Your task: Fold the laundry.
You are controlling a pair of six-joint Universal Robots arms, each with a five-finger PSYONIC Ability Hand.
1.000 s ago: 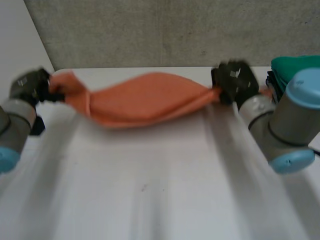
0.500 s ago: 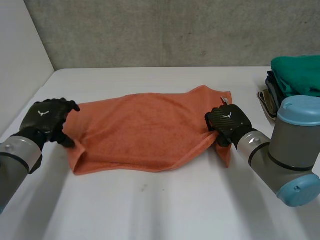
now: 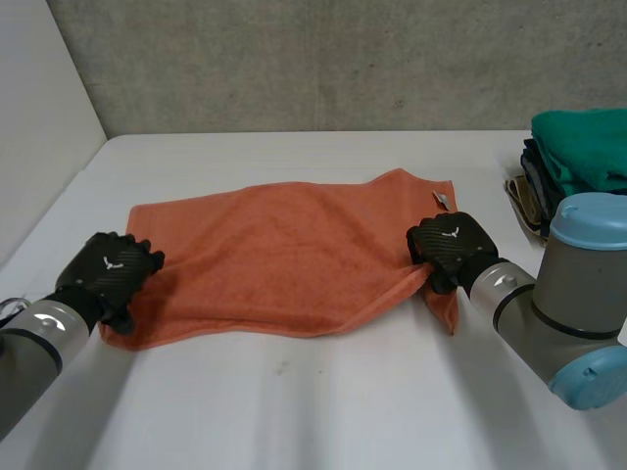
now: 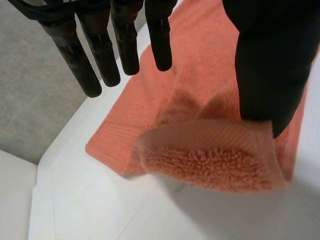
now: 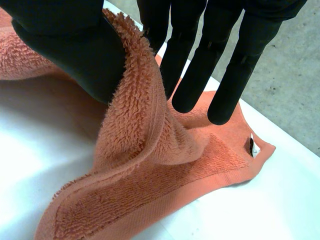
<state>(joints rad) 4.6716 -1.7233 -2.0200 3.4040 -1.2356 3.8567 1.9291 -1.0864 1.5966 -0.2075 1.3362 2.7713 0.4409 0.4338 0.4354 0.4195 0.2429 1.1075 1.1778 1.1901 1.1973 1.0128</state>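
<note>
An orange towel (image 3: pixel 284 255) lies spread across the middle of the white table (image 3: pixel 323 401). My left hand (image 3: pixel 106 274) rests at its near left corner. In the left wrist view that hand (image 4: pixel 270 65) is open, fingers straight and apart from the thumb, with the raised towel corner (image 4: pixel 215 155) just under the thumb tip. My right hand (image 3: pixel 449 245) is at the towel's right edge, near its front corner. In the right wrist view this hand (image 5: pixel 75 45) pinches a ridge of the towel (image 5: pixel 140 165) between thumb and straight fingers.
A stack of folded clothes (image 3: pixel 583 147) with a teal piece on top stands at the table's back right. A white side wall (image 3: pixel 39 127) borders the table on the left, and a concrete wall runs along the back.
The towel, first held stretched in the air between both hands, has come down flat on the table. My left hand has opened and moved nearer along the left edge. The right hand keeps its pinch.
</note>
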